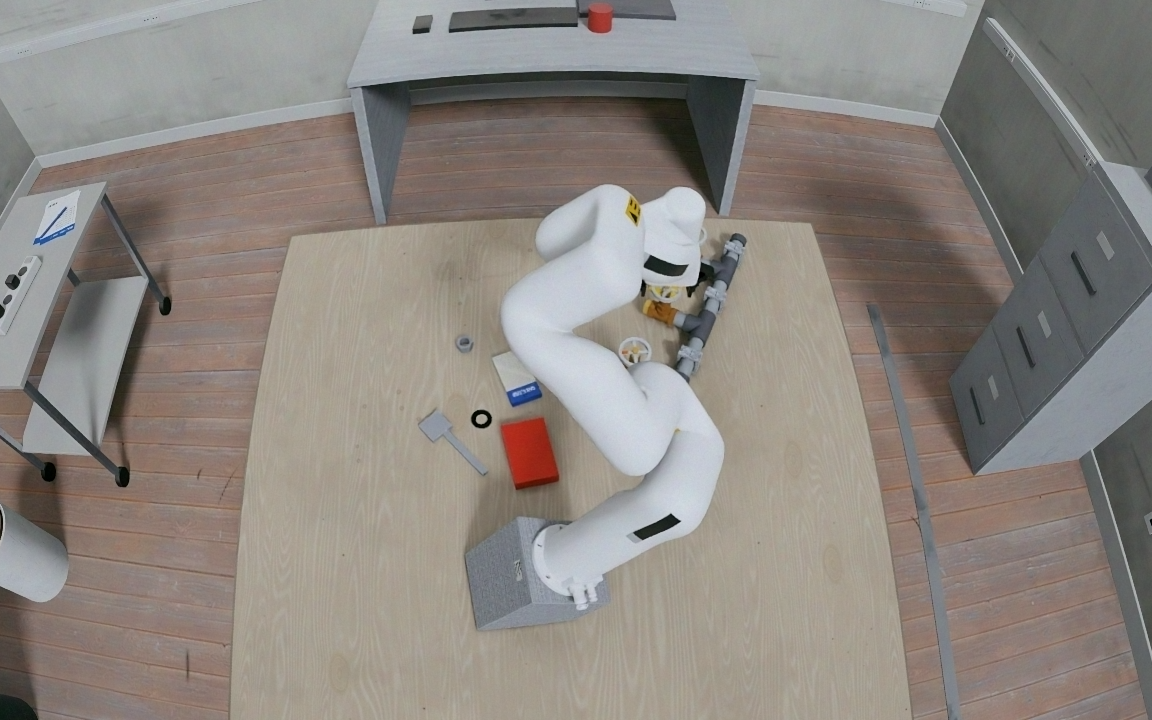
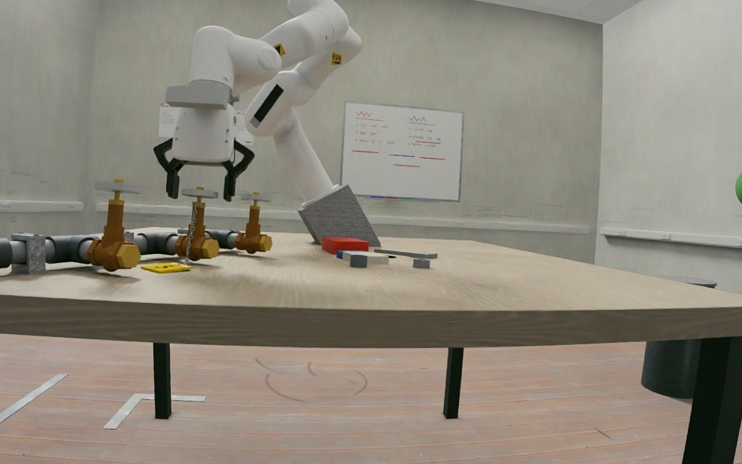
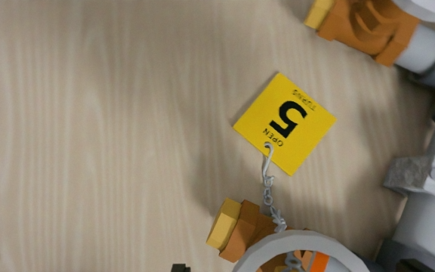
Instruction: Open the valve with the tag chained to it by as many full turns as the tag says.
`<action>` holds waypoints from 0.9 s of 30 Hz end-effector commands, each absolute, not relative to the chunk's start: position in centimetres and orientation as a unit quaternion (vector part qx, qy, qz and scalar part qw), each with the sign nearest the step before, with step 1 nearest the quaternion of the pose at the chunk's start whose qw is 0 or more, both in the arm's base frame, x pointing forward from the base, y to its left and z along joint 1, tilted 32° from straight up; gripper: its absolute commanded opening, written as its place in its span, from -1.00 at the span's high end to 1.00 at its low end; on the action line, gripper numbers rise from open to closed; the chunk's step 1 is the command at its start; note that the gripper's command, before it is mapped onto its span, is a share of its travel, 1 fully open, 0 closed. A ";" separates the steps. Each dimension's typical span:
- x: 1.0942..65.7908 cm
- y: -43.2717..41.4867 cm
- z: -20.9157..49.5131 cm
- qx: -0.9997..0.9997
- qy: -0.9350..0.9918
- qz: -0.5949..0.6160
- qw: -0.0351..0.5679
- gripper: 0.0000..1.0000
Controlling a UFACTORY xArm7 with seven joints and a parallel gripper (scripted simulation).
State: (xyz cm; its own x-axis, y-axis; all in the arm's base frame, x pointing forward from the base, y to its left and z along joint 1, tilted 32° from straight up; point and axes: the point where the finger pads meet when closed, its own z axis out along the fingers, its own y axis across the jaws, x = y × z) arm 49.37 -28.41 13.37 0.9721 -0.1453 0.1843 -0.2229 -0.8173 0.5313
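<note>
Three brass valves with grey handwheels stand on a grey pipe (image 2: 62,248) at the table's far side. The middle valve (image 2: 197,231) has a chain running down to a yellow tag (image 2: 166,267) lying flat on the table. In the wrist view the tag (image 3: 284,123) reads "OPEN 5 TURNS", and the middle valve's handwheel (image 3: 300,248) shows at the bottom edge. My gripper (image 2: 199,187) is open, its fingers straddling the middle valve's handwheel (image 2: 199,193) with a gap on each side. The near valve (image 2: 112,227) and the far valve (image 2: 254,225) stand on either side.
A red block (image 1: 528,452), a white and blue box (image 1: 516,377), a grey scraper-like tool, a black ring (image 1: 478,413) and a grey nut (image 1: 464,342) lie on the table left of my arm. My base (image 1: 508,573) sits near the front edge.
</note>
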 end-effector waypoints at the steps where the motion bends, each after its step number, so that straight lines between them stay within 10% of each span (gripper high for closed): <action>1: 49.5 -28.4 13.6 0.926 -0.229 0.103 0.281 -1.00; 27: 49.5 -28.4 13.6 0.644 -0.703 0.231 0.193 -1.00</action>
